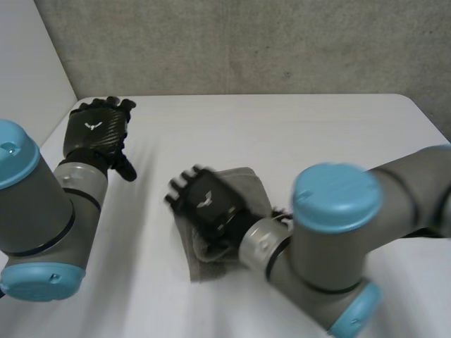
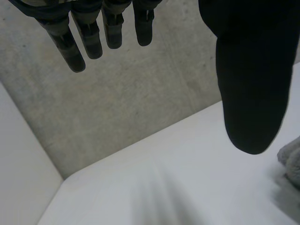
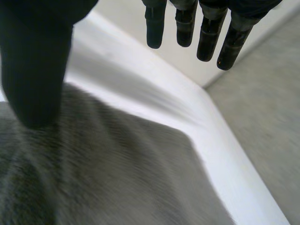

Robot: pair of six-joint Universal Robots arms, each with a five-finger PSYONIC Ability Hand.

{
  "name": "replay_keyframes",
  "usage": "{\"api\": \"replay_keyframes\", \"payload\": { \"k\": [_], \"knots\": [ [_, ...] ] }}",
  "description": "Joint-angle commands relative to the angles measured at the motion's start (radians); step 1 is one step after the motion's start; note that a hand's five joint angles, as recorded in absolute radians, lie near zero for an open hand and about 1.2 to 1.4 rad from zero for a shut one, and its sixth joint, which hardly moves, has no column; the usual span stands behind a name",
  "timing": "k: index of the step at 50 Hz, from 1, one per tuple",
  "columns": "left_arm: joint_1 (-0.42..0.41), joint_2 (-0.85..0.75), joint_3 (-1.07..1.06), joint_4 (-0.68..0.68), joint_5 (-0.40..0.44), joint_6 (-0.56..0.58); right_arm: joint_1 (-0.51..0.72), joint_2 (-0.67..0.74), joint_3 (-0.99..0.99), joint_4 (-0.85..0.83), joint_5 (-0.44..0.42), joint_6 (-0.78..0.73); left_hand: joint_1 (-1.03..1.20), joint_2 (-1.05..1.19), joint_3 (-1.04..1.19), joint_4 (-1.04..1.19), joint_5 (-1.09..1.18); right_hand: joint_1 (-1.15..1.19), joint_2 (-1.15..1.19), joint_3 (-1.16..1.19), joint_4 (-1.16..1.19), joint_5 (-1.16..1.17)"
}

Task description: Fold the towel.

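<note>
Well, my left hand point(image 1: 95, 130) and right hand point(image 1: 208, 204) hold nothing, fingers straight. If my right hand slides, I think the towel point(image 1: 250, 186) could bunch up.

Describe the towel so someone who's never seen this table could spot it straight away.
Look at the white table before the grey wall. Near its middle, beneath the robot's right hand, lies a grey towel, folded up. It is the only soft grey thing on the white top.
</note>
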Motion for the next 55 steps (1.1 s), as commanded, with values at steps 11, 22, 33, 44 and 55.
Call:
{"api": "replay_keyframes", "payload": {
  "k": [11, 22, 33, 44, 55],
  "knots": [
    [-0.207, -0.317, 0.251, -0.150, 0.144, -0.271, -0.388, -0.160, 0.120, 0.121, -0.062, 0.538, 0.003, 0.013, 0.013, 0.012, -0.007, -0.046, -0.061, -0.040, -0.061, -0.078],
    [-0.206, -0.382, 0.182, -0.233, 0.041, -0.264, -0.325, 0.119, -0.054, 0.158, -0.125, 0.521, -0.003, 0.007, 0.007, 0.006, -0.013, -0.046, -0.061, -0.040, -0.061, -0.078],
    [-0.178, -0.382, 0.128, -0.233, -0.008, -0.164, -0.284, 0.195, -0.147, 0.217, -0.022, 0.330, -0.008, 0.001, 0.001, 0.000, -0.019, -0.046, -0.061, -0.040, -0.061, -0.078],
    [-0.235, -0.141, 0.187, -0.233, -0.019, -0.140, -0.299, -0.106, -0.137, 0.181, 0.124, 0.392, -0.011, -0.002, -0.002, -0.003, -0.022, -0.046, -0.061, -0.040, -0.061, -0.078],
    [-0.098, 0.250, 0.236, -0.302, -0.011, -0.101, -0.304, -0.452, 0.004, 0.066, 0.346, 0.412, -0.020, -0.011, -0.011, -0.012, -0.031, -0.046, -0.061, -0.040, -0.061, -0.078]
  ]
}}
